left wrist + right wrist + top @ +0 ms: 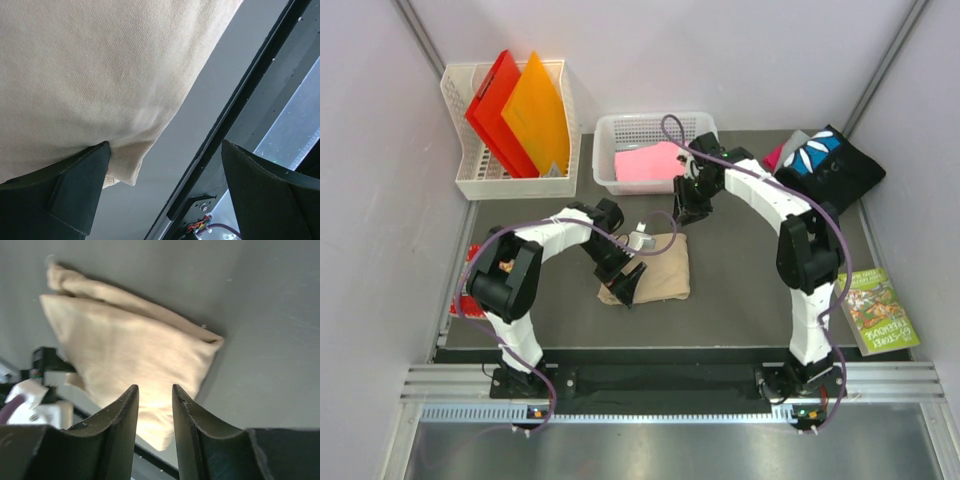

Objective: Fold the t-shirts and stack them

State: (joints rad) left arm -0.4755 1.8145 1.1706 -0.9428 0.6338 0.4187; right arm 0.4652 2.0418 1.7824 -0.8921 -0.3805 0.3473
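A folded tan t-shirt [655, 268] lies on the dark table, and also shows in the left wrist view [90, 75] and the right wrist view [130, 355]. My left gripper [625, 282] is wide open at the shirt's near-left corner [165, 144], with one finger [75, 190] against the cloth edge. My right gripper [688, 205] hovers above the shirt's far side, narrowly open and empty [154, 387]. A pink t-shirt [648, 162] lies in a white basket [610, 130]. A black printed t-shirt [825, 160] lies on grey and magenta ones [782, 152] at the far right.
A white mesh basket [465, 180] holding red [495, 105] and orange [535, 115] folders stands at the far left. A book [880, 310] lies at the right edge. A red object [468, 303] sits by the left arm. The table's front rail [235, 120] runs close to the shirt.
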